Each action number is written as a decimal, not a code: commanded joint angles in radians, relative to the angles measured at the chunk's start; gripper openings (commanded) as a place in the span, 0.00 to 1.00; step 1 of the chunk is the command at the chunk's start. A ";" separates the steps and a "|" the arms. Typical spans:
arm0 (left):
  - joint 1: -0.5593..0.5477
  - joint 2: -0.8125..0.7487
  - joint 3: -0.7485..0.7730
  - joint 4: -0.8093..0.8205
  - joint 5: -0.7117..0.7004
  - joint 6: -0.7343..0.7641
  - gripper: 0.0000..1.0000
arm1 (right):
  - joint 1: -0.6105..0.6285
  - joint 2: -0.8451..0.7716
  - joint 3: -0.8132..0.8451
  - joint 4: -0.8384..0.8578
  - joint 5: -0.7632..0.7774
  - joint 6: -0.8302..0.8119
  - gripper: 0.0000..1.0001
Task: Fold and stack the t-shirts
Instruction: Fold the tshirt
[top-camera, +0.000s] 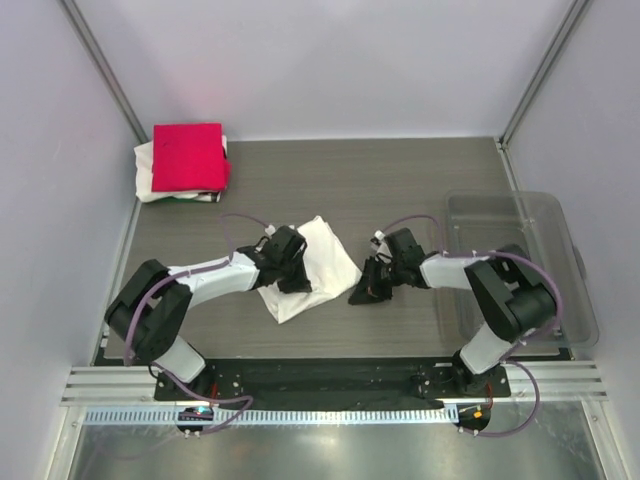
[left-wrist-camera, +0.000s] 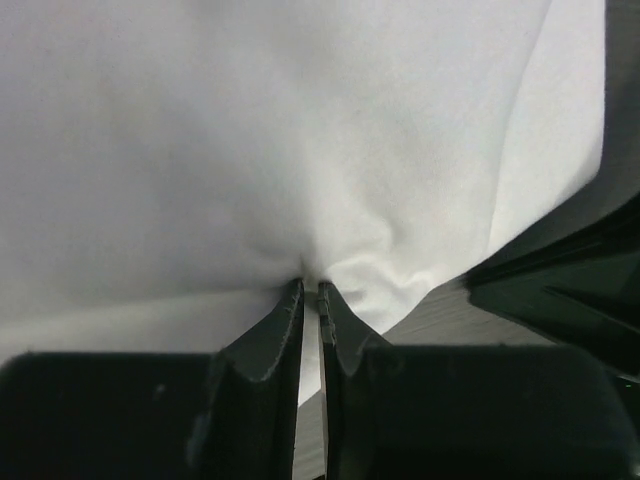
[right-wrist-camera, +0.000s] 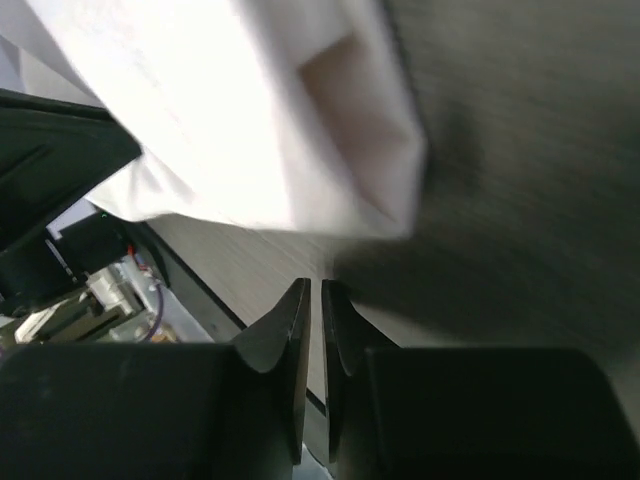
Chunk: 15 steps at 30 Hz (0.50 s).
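White t-shirt (top-camera: 318, 262), folded into a small packet, centre of the frame on the table (top-camera: 400, 180).
My left gripper (left-wrist-camera: 311, 285) pinches it near the middle of its front edge, with cloth bunched at the tips. My right gripper (top-camera: 368, 290) sits just beside its right corner, fingers pressed together on nothing. A folded crimson shirt (top-camera: 187, 157) lies on another white shirt (top-camera: 148, 185) at upper left, and a clear tub (top-camera: 560, 250) stands at right. Step, as I judge it: folding is done and stacking is pending. The next move calls for a lift that keeps the folds closed, then a carry to the pile.
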 joint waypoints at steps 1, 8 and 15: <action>-0.042 -0.046 -0.028 -0.270 -0.155 0.038 0.12 | 0.024 -0.140 -0.067 -0.137 0.161 0.008 0.16; -0.172 -0.175 0.217 -0.593 -0.349 0.010 0.30 | 0.083 -0.377 0.103 -0.312 0.198 0.015 0.28; -0.220 -0.257 0.161 -0.556 -0.332 -0.106 0.31 | 0.110 -0.270 0.200 -0.320 0.183 -0.002 0.28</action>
